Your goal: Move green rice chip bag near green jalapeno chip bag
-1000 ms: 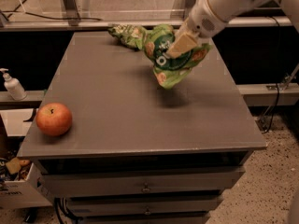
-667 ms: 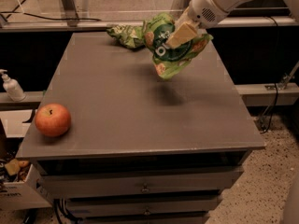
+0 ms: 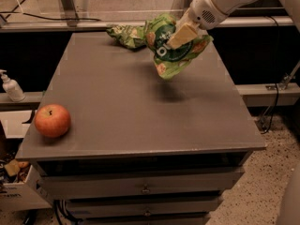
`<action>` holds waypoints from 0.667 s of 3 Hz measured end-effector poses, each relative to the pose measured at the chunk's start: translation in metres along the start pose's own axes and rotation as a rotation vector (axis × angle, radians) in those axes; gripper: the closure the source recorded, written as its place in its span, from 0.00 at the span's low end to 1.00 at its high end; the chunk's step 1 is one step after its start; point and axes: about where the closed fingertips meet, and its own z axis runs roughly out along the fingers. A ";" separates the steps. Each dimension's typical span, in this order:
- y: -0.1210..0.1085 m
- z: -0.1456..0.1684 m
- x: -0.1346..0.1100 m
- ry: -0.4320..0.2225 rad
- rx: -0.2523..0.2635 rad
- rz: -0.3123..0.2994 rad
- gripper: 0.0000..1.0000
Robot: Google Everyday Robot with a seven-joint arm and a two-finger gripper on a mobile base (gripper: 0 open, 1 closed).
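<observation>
The green rice chip bag (image 3: 174, 50) is bright green with a dark round centre panel. It hangs in the air above the back right part of the grey table (image 3: 136, 102). My gripper (image 3: 182, 34) is shut on the bag's upper part, and a tan finger (image 3: 183, 33) lies across its front. The green jalapeno chip bag (image 3: 125, 35) is small, wrinkled and olive green. It lies on the table at the back edge, just left of the held bag and partly behind it.
A red apple (image 3: 52, 120) sits near the table's front left corner. A white pump bottle (image 3: 11, 87) stands on a ledge left of the table. Drawers are below the tabletop. A rail runs along the back.
My gripper has carried the rice chip bag slightly toward the back, closer to the jalapeno bag.
</observation>
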 end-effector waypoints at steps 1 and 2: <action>-0.028 0.019 0.003 0.014 0.053 0.004 1.00; -0.061 0.047 0.002 0.039 0.106 0.021 1.00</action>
